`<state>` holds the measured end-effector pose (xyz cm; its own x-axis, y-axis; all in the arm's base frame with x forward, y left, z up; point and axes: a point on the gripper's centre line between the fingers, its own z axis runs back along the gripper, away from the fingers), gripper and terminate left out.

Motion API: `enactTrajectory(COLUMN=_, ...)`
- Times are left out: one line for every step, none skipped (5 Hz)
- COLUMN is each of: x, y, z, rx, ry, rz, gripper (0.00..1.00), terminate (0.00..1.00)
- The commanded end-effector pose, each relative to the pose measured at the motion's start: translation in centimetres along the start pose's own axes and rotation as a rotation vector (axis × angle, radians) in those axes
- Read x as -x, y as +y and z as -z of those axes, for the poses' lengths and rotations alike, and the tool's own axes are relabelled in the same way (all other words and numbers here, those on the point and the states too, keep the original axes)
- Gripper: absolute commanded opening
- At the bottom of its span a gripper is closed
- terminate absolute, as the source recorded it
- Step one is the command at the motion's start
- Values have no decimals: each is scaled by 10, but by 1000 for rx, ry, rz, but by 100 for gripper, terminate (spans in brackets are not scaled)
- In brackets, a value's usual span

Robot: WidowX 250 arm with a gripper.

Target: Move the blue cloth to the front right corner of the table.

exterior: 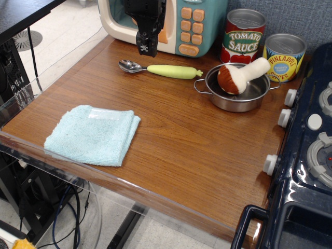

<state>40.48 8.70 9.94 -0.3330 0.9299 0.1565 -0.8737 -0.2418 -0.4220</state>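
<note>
**Blue cloth at 8 o'clock, my pincer high at 12**

While my pincer hangs near the back of the table, at about 12 o'clock and in front of the toy microwave, it carries nothing. Its 2 black fingers point down, but I cannot tell whether they are closed or apart.

My target, the blue cloth, lies folded and flat at about 8 o'clock, near the front left edge of the table and just inside the clear acrylic rim. It is well apart from my pincer and touches none of the other things.

Just below my pincer, toward 11 o'clock, a spoon with a steel bowl and a yellow-green handle lies on its side on the wood. At 1 o'clock stands a steel pan with 2 small handles, and a plush mushroom rests tilted inside it, stem over the rim. Behind the pan, at about 2 o'clock, stand 2 cans: a tomato sauce can and, to its right, a pineapple can.

At 3 to 4 o'clock the dark navy toy stove sits along the table's right side, its white knobs facing the wood.
</note>
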Motion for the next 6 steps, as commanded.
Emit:
enactTrajectory(x=0, y=0, z=0, rx=0, ry=0, rz=0, gripper=100, terminate=0)
enactTrajectory(x=-6, y=2, z=-6, rx=16, ry=7, rz=-13, gripper=100, terminate=0)
enactTrajectory(x=-13, y=5, z=-16, rx=25, ry=19, rz=-29, gripper=100, terminate=0)
enactTrajectory(x=-28, y=18, z=-30, rx=38, ry=51, rz=-45, gripper=100, terminate=0)
enactTrajectory(x=-34, y=40, z=-32, rx=-17, ry=76, rz=-11, gripper=100, terminate=0)
enactTrajectory(x=-39, y=72, z=-18, rx=-120, ry=82, rz=27, gripper=100, terminate=0)
